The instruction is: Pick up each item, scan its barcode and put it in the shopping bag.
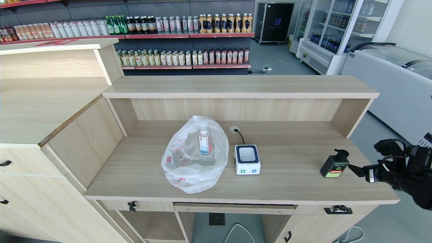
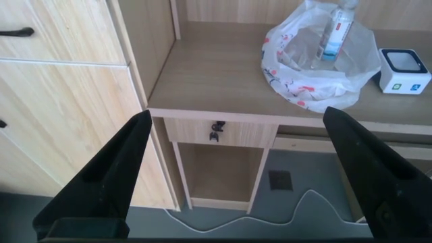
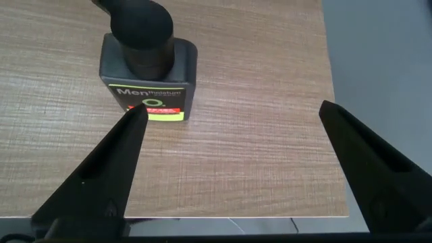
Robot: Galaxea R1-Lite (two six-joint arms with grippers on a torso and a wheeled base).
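Black pump bottle stands on the counter just before the right hand, open wide, empty.

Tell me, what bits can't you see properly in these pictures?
- Drink bottle: its bottom, head view, veiled by the crinkled plastic of the shopping bag.
- Its cap, left wrist view: cut off by the top edge.
- Pump bottle: its spout, right wrist view, cut off by the top edge; label print too small in the head view.
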